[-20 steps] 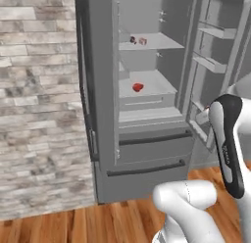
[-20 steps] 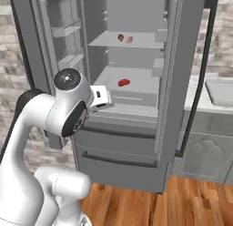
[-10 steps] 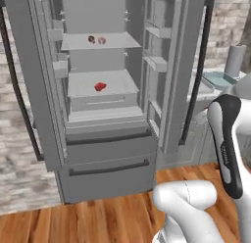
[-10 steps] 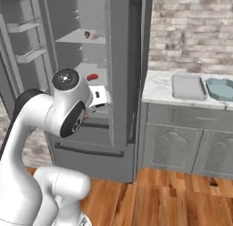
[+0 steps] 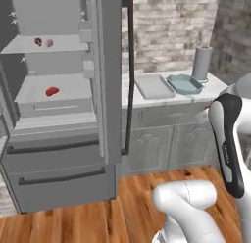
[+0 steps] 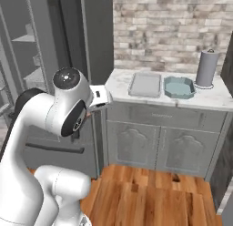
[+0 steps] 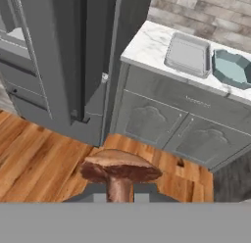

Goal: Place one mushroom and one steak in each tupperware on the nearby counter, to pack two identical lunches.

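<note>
Brown-capped mushroom (image 7: 120,169) sits clamped in your hand (image 7: 120,195), stem down; both tupperware, grey (image 7: 188,54) and teal (image 7: 233,68), lie ahead and to the right on the bench (image 7: 147,45).

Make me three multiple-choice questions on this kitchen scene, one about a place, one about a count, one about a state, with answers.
1. Where is the red steak?
A. fridge shelf
B. counter
C. floor

2. How many tupperware sit on the counter?
A. one
B. two
C. three

3. What is the gripper doing?
A. open, empty
B. shut on a steak
C. shut on a mushroom

Answers: 1 A, it lies on the lower fridge shelf. 2 B, a grey tupperware and a teal tupperware. 3 C, the mushroom stands at the fingertips.
</note>
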